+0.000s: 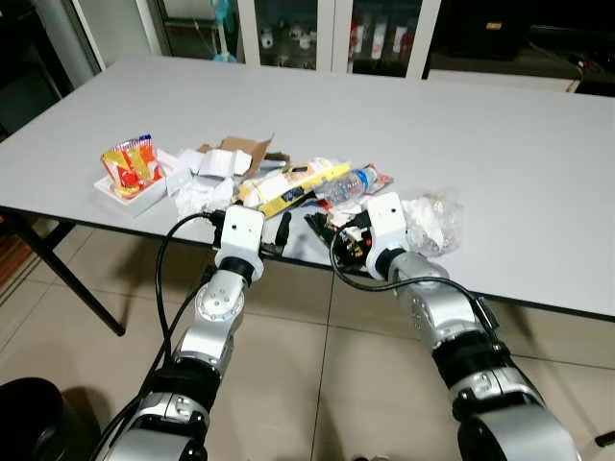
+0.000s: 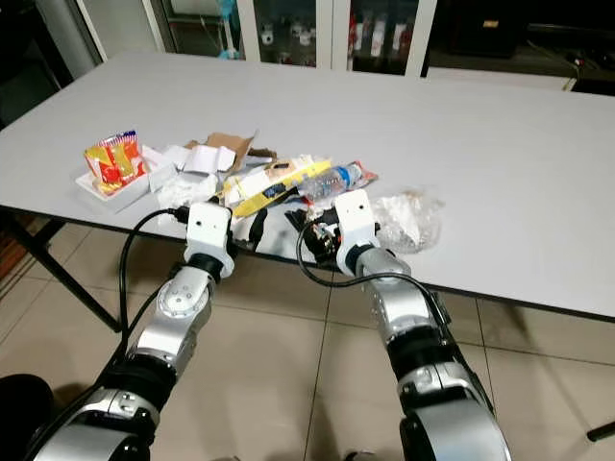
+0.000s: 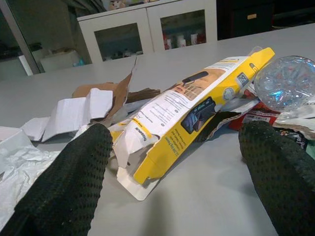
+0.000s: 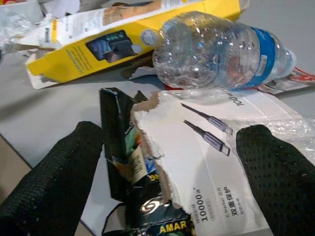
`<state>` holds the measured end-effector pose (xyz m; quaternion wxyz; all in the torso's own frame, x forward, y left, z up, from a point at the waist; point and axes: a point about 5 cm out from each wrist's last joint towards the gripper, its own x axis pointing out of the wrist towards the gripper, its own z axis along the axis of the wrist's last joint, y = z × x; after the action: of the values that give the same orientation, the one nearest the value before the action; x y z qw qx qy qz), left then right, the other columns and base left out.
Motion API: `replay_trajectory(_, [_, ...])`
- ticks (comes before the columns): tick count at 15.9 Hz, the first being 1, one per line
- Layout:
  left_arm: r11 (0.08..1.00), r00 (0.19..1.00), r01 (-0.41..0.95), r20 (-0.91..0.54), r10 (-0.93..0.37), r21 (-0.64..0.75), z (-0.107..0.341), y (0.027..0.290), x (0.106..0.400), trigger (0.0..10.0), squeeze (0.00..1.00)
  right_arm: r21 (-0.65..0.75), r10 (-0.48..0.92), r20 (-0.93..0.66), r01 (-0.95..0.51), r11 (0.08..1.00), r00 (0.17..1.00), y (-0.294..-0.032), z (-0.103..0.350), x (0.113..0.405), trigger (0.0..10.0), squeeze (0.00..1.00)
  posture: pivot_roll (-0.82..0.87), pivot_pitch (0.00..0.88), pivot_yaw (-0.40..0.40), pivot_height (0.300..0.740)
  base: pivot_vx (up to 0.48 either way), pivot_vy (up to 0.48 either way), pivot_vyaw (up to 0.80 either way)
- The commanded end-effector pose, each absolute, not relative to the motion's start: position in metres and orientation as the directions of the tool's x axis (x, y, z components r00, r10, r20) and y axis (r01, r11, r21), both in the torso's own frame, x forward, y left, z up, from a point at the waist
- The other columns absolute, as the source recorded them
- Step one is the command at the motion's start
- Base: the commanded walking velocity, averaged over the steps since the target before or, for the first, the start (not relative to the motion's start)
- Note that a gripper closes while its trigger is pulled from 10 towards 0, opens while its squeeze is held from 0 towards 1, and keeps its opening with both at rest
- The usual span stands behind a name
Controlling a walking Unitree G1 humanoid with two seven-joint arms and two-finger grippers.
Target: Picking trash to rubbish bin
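Smooth matt grey counter (image 1: 500,144). On it, a glossy yellow printed cardboard box (image 3: 197,105), a crinkled clear plastic bottle (image 4: 216,49), torn white card (image 4: 206,147), rough brown cardboard (image 1: 248,149) and crumpled film (image 1: 432,219). The claw fingers (image 3: 69,182) look black, coarse, dimpled like rubber.

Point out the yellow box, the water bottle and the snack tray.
yellow box (image 3: 167,123), left wrist view, on its printed face.
water bottle (image 4: 216,51), right wrist view, on its clear crumpled body.
snack tray (image 1: 144,199), left eye view, on its white front rim.
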<state>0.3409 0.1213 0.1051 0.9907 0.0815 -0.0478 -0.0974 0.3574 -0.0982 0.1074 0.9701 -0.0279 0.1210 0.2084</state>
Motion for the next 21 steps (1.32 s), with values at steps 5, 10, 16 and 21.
replay_trajectory(5, [0.969, 0.977, 0.174, 0.089, -0.192, 0.177, 0.108, 0.123, 0.341, 10.0, 0.00, 0.061, 0.403, -0.244, -0.401, 0.914, 0.882, -0.092, 0.108, 0.368, 10.0, 0.00, 0.01, 0.000, 0.010, 0.740, 0.000, 0.000, 0.00])
replay_trajectory(10, [0.968, 0.976, 0.174, 0.097, -0.194, 0.182, 0.111, 0.123, 0.343, 10.0, 0.00, 0.064, 0.354, -0.296, -0.351, 0.934, 0.887, -0.092, 0.099, 0.371, 10.0, 0.00, 0.03, 0.000, 0.010, 0.740, 0.000, 0.000, 0.00])
replay_trajectory(16, [0.967, 0.975, 0.174, 0.103, -0.196, 0.187, 0.112, 0.123, 0.343, 10.0, 0.00, 0.045, 0.336, -0.355, -0.343, 0.938, 0.872, -0.095, 0.085, 0.366, 10.0, 0.00, 0.04, 0.000, 0.006, 0.740, 0.000, 0.000, 0.00])
replay_trajectory(21, [0.965, 0.973, 0.182, 0.105, -0.204, 0.187, 0.112, 0.121, 0.342, 10.0, 0.00, 0.000, 0.380, -0.426, -0.420, 0.907, 0.821, -0.095, 0.061, 0.351, 10.0, 0.00, 0.05, 0.000, 0.006, 0.740, 0.000, 0.000, 0.00])
